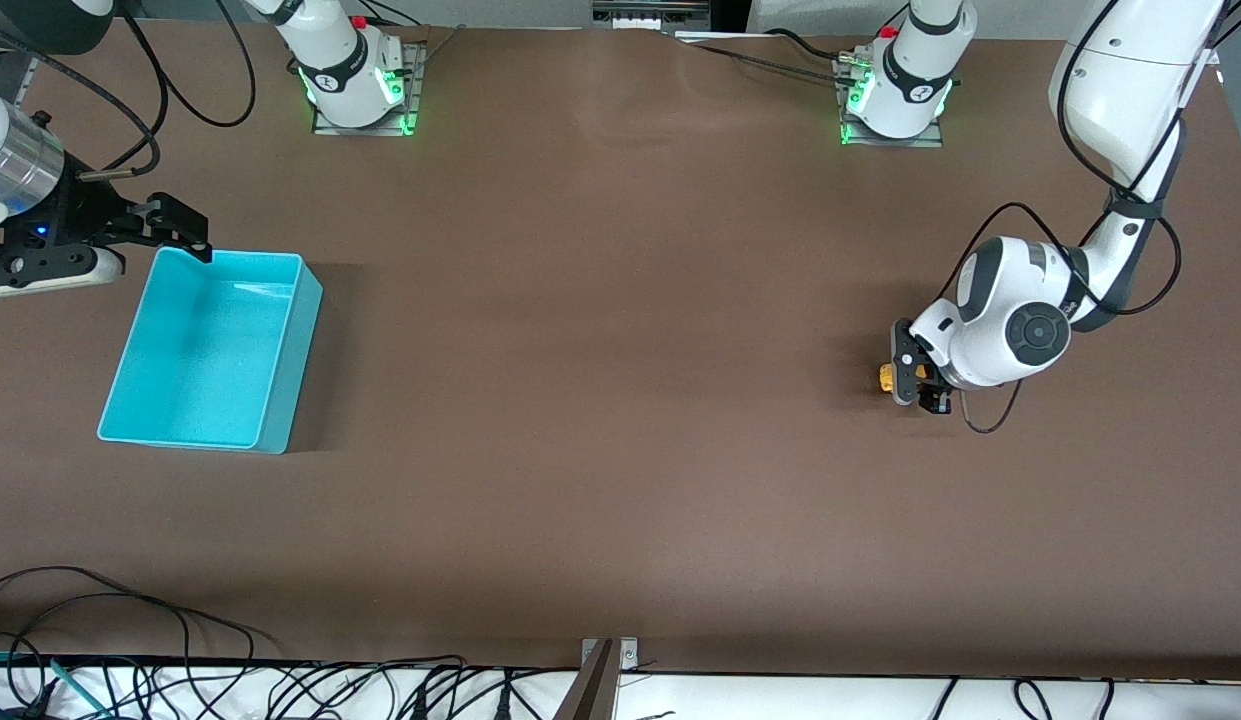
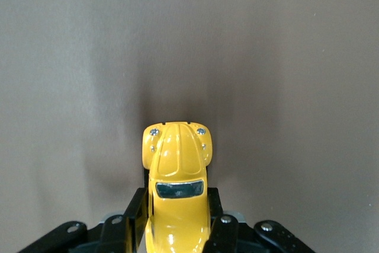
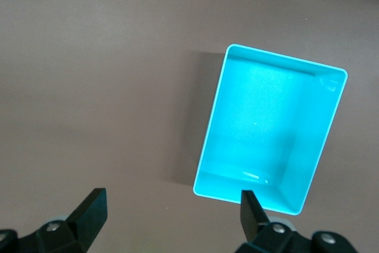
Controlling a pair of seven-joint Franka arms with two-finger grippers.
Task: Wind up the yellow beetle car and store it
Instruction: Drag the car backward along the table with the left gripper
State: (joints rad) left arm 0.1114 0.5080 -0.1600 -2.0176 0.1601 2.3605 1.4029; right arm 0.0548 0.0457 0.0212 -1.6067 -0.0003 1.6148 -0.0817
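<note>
A: Where is the yellow beetle car [image 2: 176,191]?
B: Clamped in the left pincer [image 1: 908,378] down at the desk [image 1: 620,400], left arm's end; its wheels and rear are hidden.
A: And the right pincer [image 1: 180,228]?
B: Wide apart, holding nothing, over the turquoise bin [image 1: 280,352] corner.

Even overhead light, soft shadows
</note>
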